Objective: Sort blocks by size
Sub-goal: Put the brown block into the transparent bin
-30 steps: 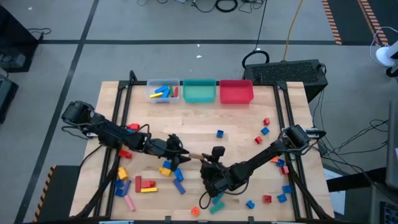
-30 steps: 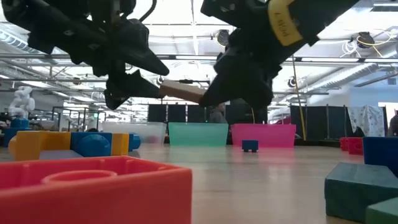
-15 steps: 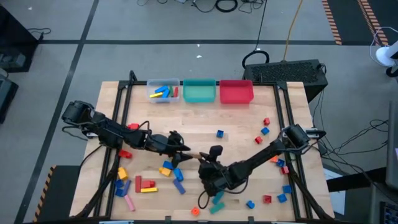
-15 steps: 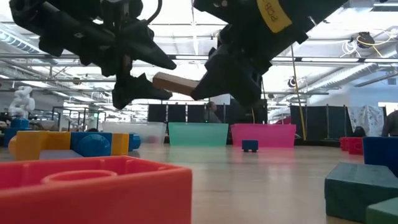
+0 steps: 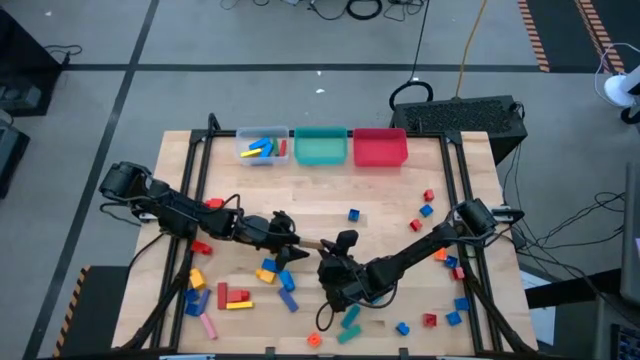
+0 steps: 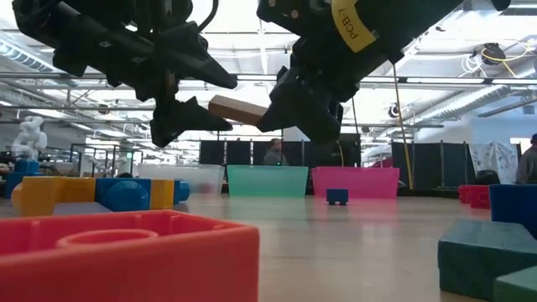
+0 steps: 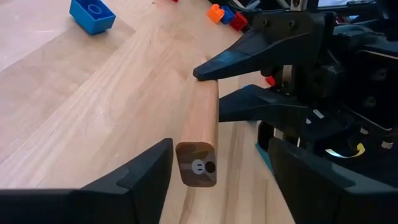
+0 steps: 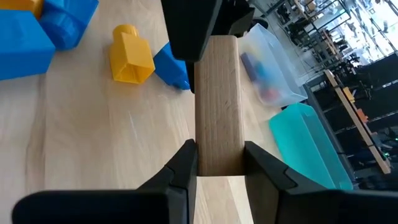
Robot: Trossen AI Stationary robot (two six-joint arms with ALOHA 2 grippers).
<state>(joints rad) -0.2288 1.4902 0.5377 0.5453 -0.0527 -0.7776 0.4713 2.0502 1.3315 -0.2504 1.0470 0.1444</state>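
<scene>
High view shows both arms meeting mid-surface (image 5: 380, 190) over a wooden bar (image 7: 200, 132). The right end effector (image 8: 219, 163) is clamped on one end of the bar, holding it in the air. The left end effector (image 7: 217, 163) stands with fingers apart on either side of the free end, not pinching it.

This looks like a handover in progress. If the right releases before the left closes, the bar would drop onto the wood and could knock the yellow brick (image 8: 130, 54) and blue brick (image 8: 171, 65) lying below. A left grip so near the end face could also let the bar pivot or slip.

Loose blocks (image 5: 230, 296) lie scattered along the near edge and right side, and only the clear bin (image 5: 262, 147) holds any
</scene>
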